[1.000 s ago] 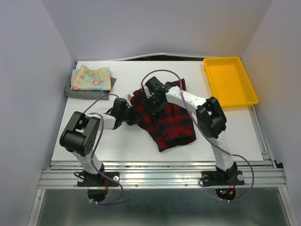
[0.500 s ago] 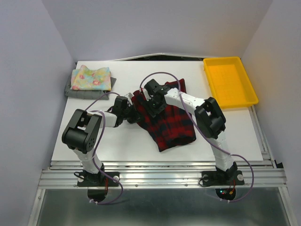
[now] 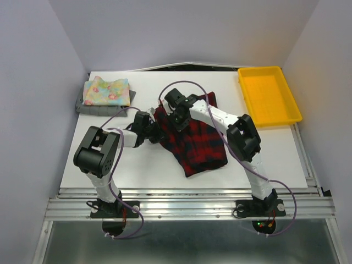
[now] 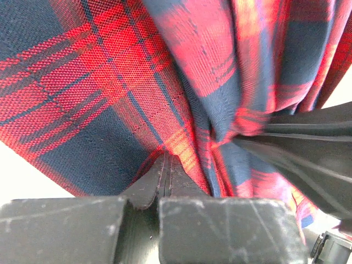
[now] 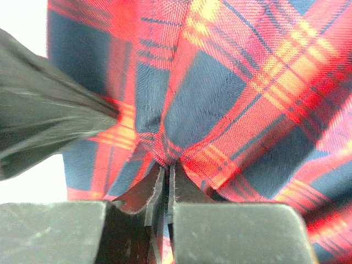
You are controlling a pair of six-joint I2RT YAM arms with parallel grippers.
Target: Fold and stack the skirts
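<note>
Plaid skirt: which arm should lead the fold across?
Right, likely: the right gripper, jaws shut on the plaid skirt near its far-left corner, can pull toward its own base. The left gripper, jaws shut on the left edge, must stretch.

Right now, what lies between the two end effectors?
Only a bunched fold of the red plaid skirt; the left end effector and right end effector both pinch it close together. Both wrist views show this.
</note>
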